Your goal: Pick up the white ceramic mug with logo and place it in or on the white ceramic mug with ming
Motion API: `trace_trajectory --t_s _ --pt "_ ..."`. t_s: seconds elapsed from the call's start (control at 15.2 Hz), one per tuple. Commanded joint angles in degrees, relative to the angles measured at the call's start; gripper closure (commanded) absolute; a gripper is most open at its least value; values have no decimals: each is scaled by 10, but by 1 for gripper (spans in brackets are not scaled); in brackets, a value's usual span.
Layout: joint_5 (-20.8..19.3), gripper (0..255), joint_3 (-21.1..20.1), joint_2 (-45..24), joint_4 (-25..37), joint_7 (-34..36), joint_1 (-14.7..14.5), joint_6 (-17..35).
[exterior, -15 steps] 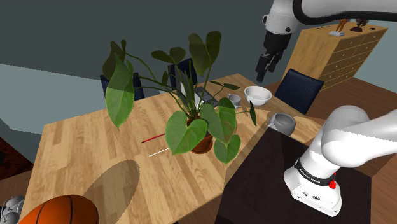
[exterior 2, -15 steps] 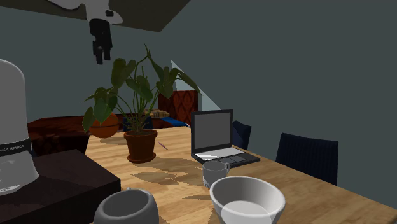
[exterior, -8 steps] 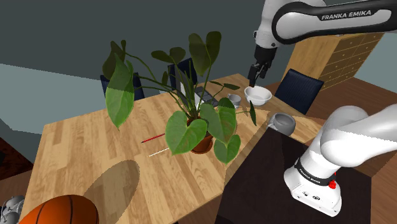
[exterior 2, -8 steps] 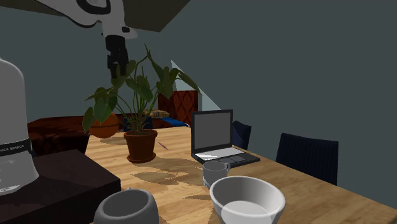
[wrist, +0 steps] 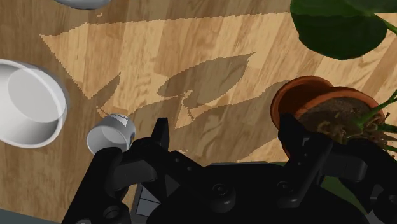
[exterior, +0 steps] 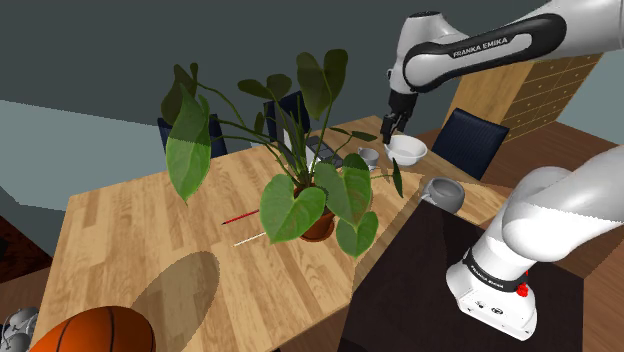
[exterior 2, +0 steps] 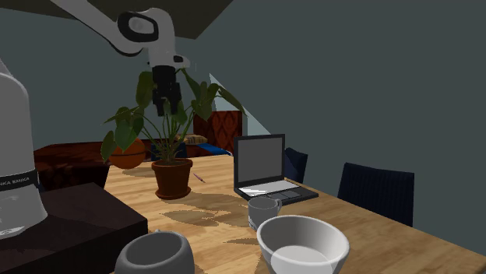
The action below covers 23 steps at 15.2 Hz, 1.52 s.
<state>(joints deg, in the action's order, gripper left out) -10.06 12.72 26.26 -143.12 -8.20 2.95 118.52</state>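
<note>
Overhead, arm (exterior: 480, 45) lettered FRANKA EMIKA, gripper (wrist: 226, 125) spread over table (exterior: 130, 230)

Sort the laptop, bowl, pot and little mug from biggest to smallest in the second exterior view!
1. laptop and bowl: they look about alike. The bowl is cut off and nearest the camera, so I won't rank them.
2. pot
3. little mug, only slightly smaller-looking than the pot

The white arm (exterior: 520, 35) rises from its base (exterior: 495, 285) and reaches out high, wrist (exterior: 403, 98) bent downward. The black tool (exterior: 393, 128) hangs in the air, pointing down, its two fingers (wrist: 161, 132) spread well apart, gripping nothing.
</note>
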Motion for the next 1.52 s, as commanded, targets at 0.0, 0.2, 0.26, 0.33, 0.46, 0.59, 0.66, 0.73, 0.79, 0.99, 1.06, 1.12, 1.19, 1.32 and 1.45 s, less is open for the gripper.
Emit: trace_trajectory --t_s 0.0,0.2,0.26,0.33,0.46,0.59,0.66,0.73,0.79,0.99,1.06,1.12,1.19,1.32,1.45 --pt "0 0 15 -44 9 -15 1 37" --pt "7 0 37 -108 26 -42 2 85" --pt "12 0 44 -130 33 -52 2 101" --pt "17 0 50 -153 41 -62 3 115" --pt "32 0 62 -199 59 -85 4 143" --pt "51 0 71 -246 80 -110 6 167" --pt "62 0 74 -270 91 -123 8 178" --pt "73 0 76 -294 104 -136 11 189" --pt "86 0 77 -318 117 -150 15 198" --pt "123 0 74 -389 161 -190 30 221" --pt "135 0 71 -412 178 -202 37 226" --pt "147 0 68 -436 195 -214 44 231" --pt "157 0 64 -459 213 -225 52 235" --pt "176 0 55 -505 250 -244 69 241" --pt "190 0 46 -550 291 -260 86 244"
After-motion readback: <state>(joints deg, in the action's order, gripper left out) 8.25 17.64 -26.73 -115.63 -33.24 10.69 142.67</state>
